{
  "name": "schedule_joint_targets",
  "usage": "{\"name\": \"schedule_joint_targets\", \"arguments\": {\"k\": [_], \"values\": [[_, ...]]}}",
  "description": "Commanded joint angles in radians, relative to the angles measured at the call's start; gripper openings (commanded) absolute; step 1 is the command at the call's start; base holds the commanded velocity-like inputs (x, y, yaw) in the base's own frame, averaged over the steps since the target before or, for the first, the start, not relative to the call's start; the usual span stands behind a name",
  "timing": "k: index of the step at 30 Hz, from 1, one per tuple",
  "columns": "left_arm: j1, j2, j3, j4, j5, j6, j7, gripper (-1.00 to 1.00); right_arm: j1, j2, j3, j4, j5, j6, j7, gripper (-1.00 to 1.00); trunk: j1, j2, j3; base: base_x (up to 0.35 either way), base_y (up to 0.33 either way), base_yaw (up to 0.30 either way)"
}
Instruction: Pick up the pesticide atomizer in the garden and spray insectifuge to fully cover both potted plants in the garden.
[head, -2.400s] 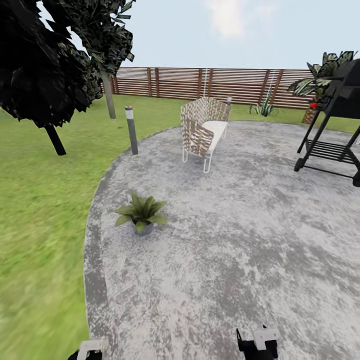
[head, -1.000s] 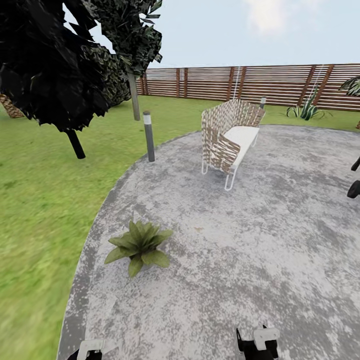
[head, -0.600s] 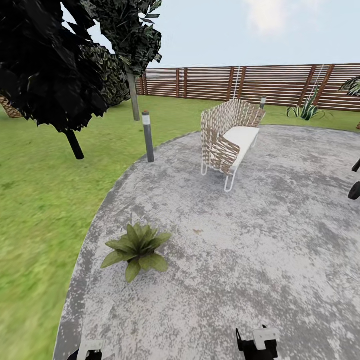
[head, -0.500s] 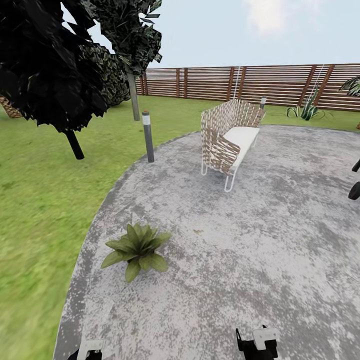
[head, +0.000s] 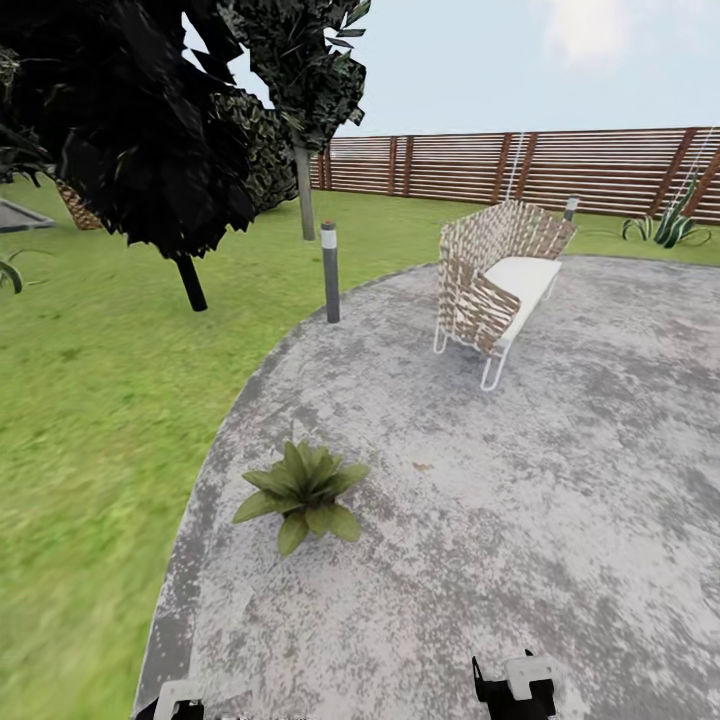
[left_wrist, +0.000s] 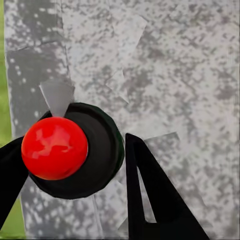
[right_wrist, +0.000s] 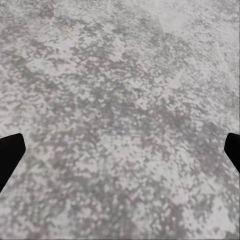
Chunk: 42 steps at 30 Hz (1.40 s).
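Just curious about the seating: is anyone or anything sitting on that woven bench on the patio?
No, the bench has just its bare white cushion, with nothing on it, standing on the grey patio.

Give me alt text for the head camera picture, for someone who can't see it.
A small potted plant with broad green leaves sits near the edge of a round grey paved patio, lawn to its left. Beyond it stand a grey bollard lamp, a woven bench, dark trees and a brown slatted fence. Both grippers' tops peek in at the bottom edge.

Black fingers (left_wrist: 150, 200) — white wrist housings (head: 528, 672)
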Motion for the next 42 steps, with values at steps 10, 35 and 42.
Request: {"name": "schedule_joint_targets", "arguments": {"k": [10,35,42], "values": [[-0.001,-0.001,0.002,0.000,0.002,-0.003,-0.001,-1.00,0.000,0.001,-0.002,0.000,0.011,-0.002,-0.006,1.00,0.000,0.000,-0.001,0.097,-0.012,0.278],[-0.016,0.014,-0.005,-0.020,-0.081,-0.003,-0.054,-1.00,0.000,0.001,0.066,-0.008,0.045,-0.002,0.002,1.00,0.000,0.000,0.015,0.122,-0.031,0.042],[-0.018,0.053,-0.004,-0.020,-0.277,-0.003,-0.277,-1.00,-0.016,0.001,0.242,-0.013,0.215,0.005,0.027,1.00,0.000,0.000,0.019,0.000,0.000,0.000]]}}
